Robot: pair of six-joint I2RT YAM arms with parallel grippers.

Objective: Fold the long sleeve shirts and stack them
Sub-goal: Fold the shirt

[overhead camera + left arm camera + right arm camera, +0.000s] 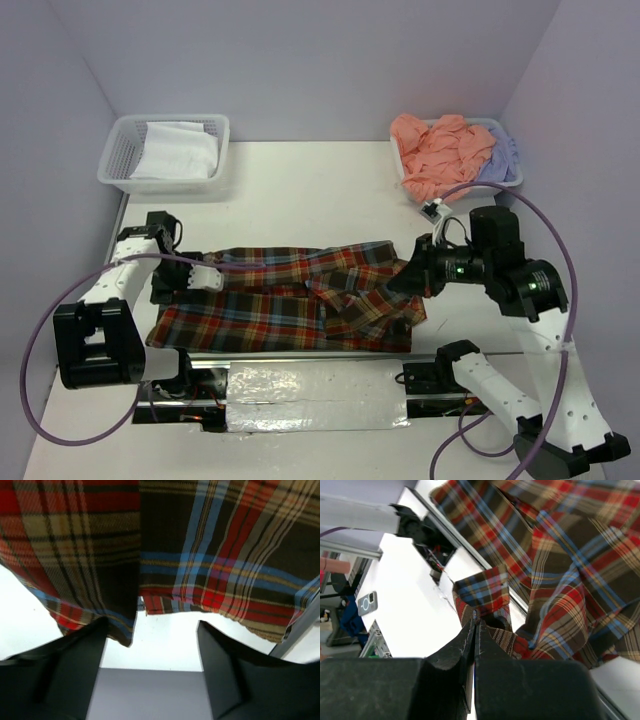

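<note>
White table [320, 200] logged first, bearing all items below. Next in size, plaid shirt [280, 305] in red, brown, blue and yellow: spread lengthwise across near half of table between the two arms, right part rumpled and folded over on itself, lower edge near a silvery strip [315, 385] along the near table edge. Then two white lattice baskets at far edge: left basket [120, 165] holding a white cloth [180, 150]; right basket [512, 182] holding salmon-pink shirt [440, 150] heaped beside lavender shirt [498, 160], pink draped over the rim. At plaid shirt's right end, right gripper [476, 622]: fingers [520, 680] pressed together, a small folded flap of plaid pinched between the tips, remainder of the garment lying beyond. At plaid shirt's left end, left gripper [152, 627]: fingers [75, 655] spread wide, nothing between them, plaid hem lying just beyond the tips with bare white table showing beneath it. On right gripper, small white part [433, 210]: too small to identify, any marking illegible. At left of right wrist view, small grey device [367, 603] with a round mark on its face: lettering, if any, unreadable at this size.
</note>
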